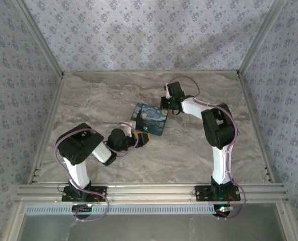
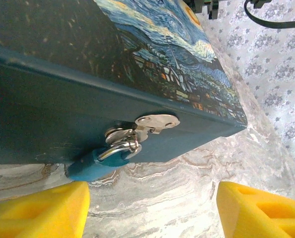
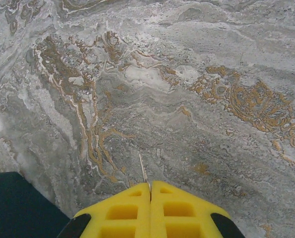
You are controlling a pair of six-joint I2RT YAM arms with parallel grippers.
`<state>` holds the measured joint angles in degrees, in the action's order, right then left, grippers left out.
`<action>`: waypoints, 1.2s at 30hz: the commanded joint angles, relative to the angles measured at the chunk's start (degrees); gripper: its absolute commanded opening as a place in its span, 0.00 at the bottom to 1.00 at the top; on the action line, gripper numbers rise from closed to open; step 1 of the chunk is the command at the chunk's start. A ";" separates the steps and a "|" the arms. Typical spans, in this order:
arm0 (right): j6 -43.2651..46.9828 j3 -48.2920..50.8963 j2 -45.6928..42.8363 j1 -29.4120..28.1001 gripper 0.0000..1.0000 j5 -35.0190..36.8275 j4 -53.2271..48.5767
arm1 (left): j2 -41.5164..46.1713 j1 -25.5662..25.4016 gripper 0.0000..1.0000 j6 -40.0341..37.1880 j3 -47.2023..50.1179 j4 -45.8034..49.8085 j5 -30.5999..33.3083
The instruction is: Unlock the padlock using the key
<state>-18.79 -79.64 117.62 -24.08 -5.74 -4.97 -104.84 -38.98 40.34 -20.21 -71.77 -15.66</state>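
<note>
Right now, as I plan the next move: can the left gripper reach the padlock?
Probably yes: the left gripper is open and faces the padlock, which hangs on the box's side, with nothing between them.

The left arm (image 1: 79, 173) and right arm (image 1: 219, 168) had white links, black joints and purple cables; the left gripper (image 2: 152, 198) and right gripper (image 3: 150, 186) had blocky yellow fingers.

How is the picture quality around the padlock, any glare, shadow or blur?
Left wrist view: the padlock is in focus, glare glints on its shackle and the metal fittings above; the box side lies in shade; the wall behind is washed out. Right wrist view: even light, crisp table. Top external view: soft, the padlock too small to make out.
</note>
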 commanded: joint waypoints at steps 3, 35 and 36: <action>-0.35 0.31 -1.42 -0.78 0.00 -0.07 -1.42 | -1.74 -0.12 0.70 -1.88 -1.93 5.81 2.44; -0.99 0.17 -9.56 0.98 0.00 12.56 -12.12 | 0.69 -4.83 0.69 -11.21 -7.26 15.22 0.48; -2.37 0.94 -10.92 1.37 0.00 14.21 -13.73 | 0.54 -4.80 0.69 -11.01 -7.23 14.96 0.61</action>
<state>-19.05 -79.46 112.66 -23.86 2.07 -12.97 -104.99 -43.88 29.34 -28.01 -59.05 -13.78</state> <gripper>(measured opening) 0.064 0.685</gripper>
